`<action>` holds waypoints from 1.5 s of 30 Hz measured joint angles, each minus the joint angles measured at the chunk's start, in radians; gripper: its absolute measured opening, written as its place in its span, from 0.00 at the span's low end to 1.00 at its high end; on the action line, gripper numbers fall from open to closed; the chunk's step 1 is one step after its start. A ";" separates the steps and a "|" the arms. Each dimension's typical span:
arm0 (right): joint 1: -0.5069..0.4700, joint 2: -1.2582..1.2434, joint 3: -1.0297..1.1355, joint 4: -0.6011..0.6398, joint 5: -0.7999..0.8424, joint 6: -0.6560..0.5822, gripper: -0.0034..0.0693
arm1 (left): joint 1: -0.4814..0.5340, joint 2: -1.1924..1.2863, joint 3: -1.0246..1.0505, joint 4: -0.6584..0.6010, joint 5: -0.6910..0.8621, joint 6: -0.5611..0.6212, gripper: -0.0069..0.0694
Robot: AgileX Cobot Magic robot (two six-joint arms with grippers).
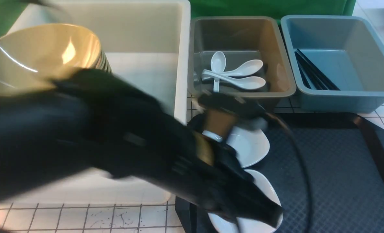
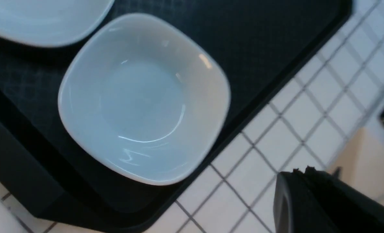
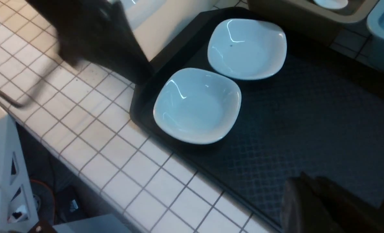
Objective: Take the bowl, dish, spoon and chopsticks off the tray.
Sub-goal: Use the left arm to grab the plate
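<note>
So in the front view I've got my left gripper (image 1: 276, 215) hanging over the nearer white dish (image 1: 260, 192), with the farther dish (image 1: 248, 145) just beyond it; both sit on the tray (image 1: 327, 174) near the white tub (image 1: 182, 61). The spoons (image 1: 247, 82) lie in the brown bin and the chopsticks (image 1: 314, 72) in the blue one, so I reckon the dishes are the job now. Left wrist view: my left fingers are together on nothing. I'd line up over a rim first, open up, straddle the wall with one finger inside, then squeeze gently and lift level, since that glaze could slip. Don't nudge the neighbour. Right wrist view: right fingers together too, nothing in them, and the dishes are upright, hollows up, right by each other. They're rounded squares, so no real long axis I can call, and no handle to point anywhere.
</note>
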 joint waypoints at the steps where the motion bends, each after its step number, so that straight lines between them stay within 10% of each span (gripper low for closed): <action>1: 0.000 0.000 0.001 0.008 0.000 -0.009 0.10 | -0.028 0.029 -0.012 0.035 -0.005 -0.041 0.09; 9: 0.000 -0.007 0.001 0.041 0.000 -0.064 0.11 | -0.129 0.259 -0.115 0.216 -0.030 -0.197 0.12; 24: 0.000 -0.068 0.001 0.051 0.000 -0.104 0.11 | -0.129 0.454 -0.161 0.364 -0.149 -0.211 0.73; 31: 0.000 -0.068 0.001 0.051 0.000 -0.107 0.11 | -0.130 0.488 -0.167 0.423 -0.151 -0.210 0.66; 37: 0.000 -0.068 0.001 0.051 0.000 -0.107 0.11 | -0.143 0.479 -0.190 0.425 -0.073 -0.249 0.30; 45: 0.000 -0.068 0.001 0.051 0.000 -0.107 0.11 | -0.209 0.349 -0.273 0.352 0.055 -0.268 0.11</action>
